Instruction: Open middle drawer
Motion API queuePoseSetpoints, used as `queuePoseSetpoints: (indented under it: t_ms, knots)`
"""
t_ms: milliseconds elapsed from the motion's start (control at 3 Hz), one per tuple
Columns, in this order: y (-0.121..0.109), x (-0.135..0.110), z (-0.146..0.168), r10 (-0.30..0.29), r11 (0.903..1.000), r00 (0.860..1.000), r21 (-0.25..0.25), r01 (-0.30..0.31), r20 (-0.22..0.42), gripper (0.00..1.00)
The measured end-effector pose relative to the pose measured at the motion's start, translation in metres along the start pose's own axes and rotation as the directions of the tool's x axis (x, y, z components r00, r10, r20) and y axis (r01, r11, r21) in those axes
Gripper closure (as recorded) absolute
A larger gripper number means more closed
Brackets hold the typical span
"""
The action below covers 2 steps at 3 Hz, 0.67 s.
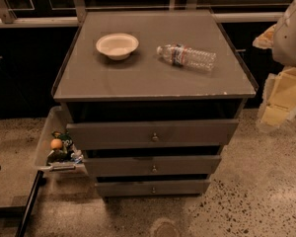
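**A:** Where is the gripper (pixel 278 105)?

**B:** Off to the right of the cabinet (pixel 153 78), about level with its top edge, apart from it and touching nothing. It shows as cream-coloured blocks at the picture's edge, and I can't make out how wide it stands. Above it is the white rounded shell of the arm (pixel 293 31).

**A:** And the middle drawer (pixel 187 165)?

**B:** In the cabinet's front, second of three grey fronts, between the taller top drawer (pixel 197 131) and the smaller bottom drawer (pixel 182 186). Its small brass knob (pixel 154 169) sits at the centre, well apart from the gripper. A dark gap runs above each front. Whether the middle one is pulled out at all I can't say.

**A:** What's on top of the cabinet?

**B:** A pale shallow bowl (pixel 117 45) stands upright towards the back left. A clear water bottle (pixel 186 56) lies on its side to the right of the bowl, apart from it.

**A:** Anything beside the cabinet?

**B:** A clear plastic bin (pixel 42 142) sits against its left side, with a round orange thing and green packets inside. The cabinet stands on a speckled floor (pixel 266 191).
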<state>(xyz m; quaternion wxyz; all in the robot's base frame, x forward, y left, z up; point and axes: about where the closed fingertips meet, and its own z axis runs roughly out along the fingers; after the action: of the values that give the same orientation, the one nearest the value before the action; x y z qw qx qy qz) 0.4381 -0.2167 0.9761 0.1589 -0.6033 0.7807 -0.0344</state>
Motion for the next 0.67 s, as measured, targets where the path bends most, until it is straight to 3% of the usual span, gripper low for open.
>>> queuePoseSetpoints:
  t_ms: [333,667]
  knots:
    - [0.000,0.000,0.000,0.000,1.0000,1.000,0.002,0.000,0.000,0.00]
    - [0.010,0.012,0.029,-0.005,0.9992,0.999,-0.041,0.004,-0.032,0.00]
